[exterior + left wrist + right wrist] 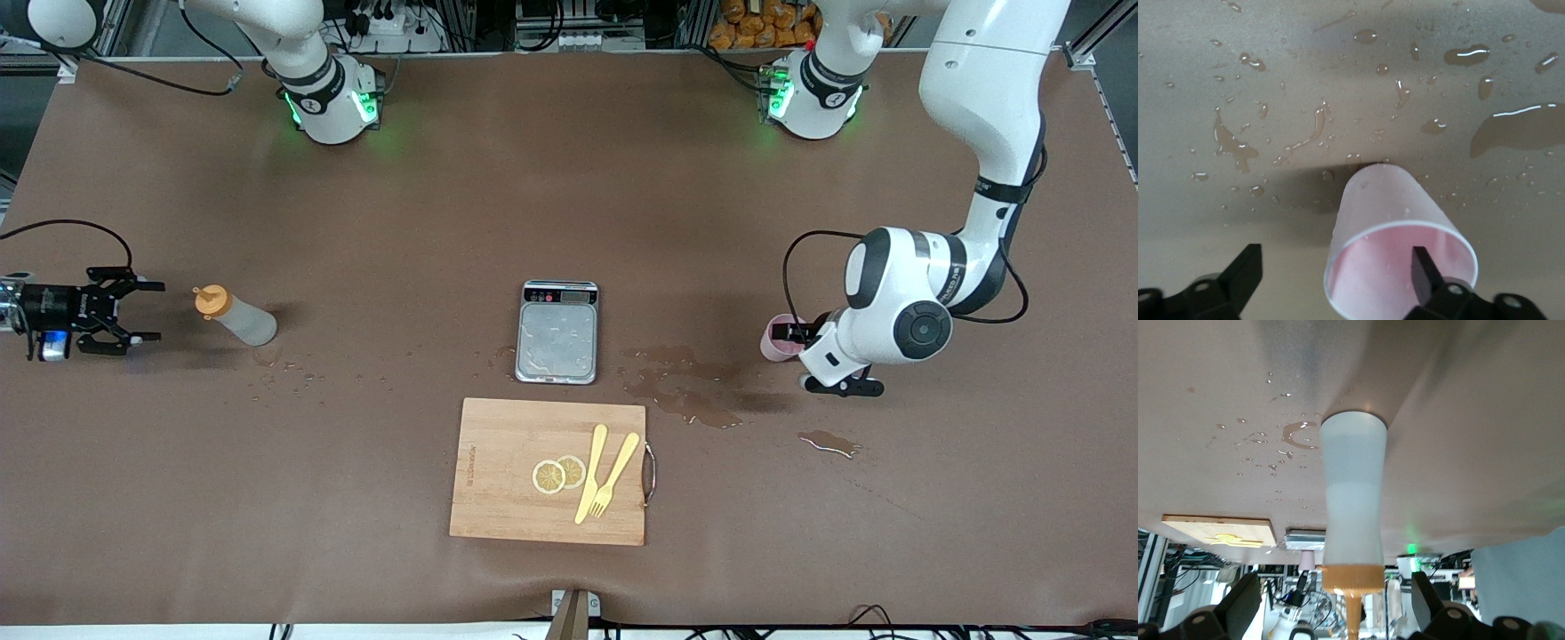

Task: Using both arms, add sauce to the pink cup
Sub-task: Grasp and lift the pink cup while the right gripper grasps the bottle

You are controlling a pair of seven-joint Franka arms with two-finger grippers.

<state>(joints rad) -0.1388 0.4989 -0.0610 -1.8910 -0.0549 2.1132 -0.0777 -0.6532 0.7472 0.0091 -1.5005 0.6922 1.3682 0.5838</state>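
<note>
The sauce bottle (236, 318), translucent with an orange nozzle cap, stands on the table toward the right arm's end. My right gripper (153, 311) is open and level with the cap, a short gap away from it. In the right wrist view the bottle (1353, 487) lines up between the fingers of the right gripper (1335, 585). The pink cup (775, 341) stands toward the left arm's end. My left gripper (798, 335) is open at the cup. In the left wrist view one finger (1422, 267) shows over the mouth of the cup (1386, 200), the other well clear beside it, left gripper (1336, 259).
A grey scale (557, 332) sits mid-table. A wooden cutting board (498, 480) with lemon slices (558, 473), a yellow fork and a knife (605, 476) lies nearer the front camera. Puddles (685, 391) lie between scale and cup, with drops near the bottle.
</note>
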